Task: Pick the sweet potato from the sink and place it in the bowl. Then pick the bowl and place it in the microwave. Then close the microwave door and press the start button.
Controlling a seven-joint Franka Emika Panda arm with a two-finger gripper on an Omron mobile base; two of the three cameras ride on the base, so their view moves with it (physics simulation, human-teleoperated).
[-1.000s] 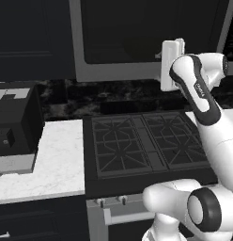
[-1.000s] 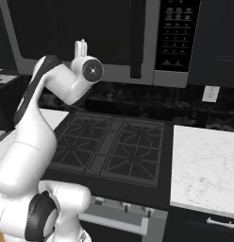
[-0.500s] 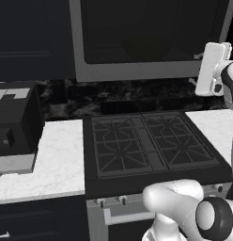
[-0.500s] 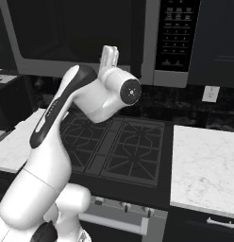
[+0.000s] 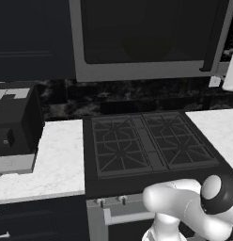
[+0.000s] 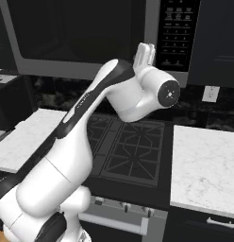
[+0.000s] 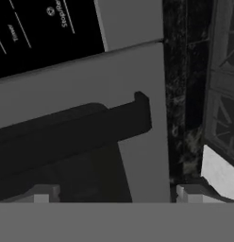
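Apparently the job is at its last step: the microwave (image 6: 90, 71) sits above the stove (image 5: 151, 146), and its door (image 6: 81, 28) looks flush with the frame, so only the start button seems to be left. Behind the dark glass in the left base view there is a faint rounded shape that may be the bowl, though it is too dim to tell. The arm is raised toward the right edge of the microwave, where the control strip (image 6: 178, 28) runs. The tool (image 7: 114, 193) is released, its two tips spread wide apart and holding nothing. In the hand view the strip (image 7: 43, 33) lies at the top left with small white labels, and the door's dark handle (image 7: 90, 132) crosses just below it. The main risk is probably a miss. With the tips this far apart, a push could straddle the button or land on a neighbouring key such as the stop one. A tip could also catch the handle and drag the door open. If the door is not fully latched, a press would likely do nothing.
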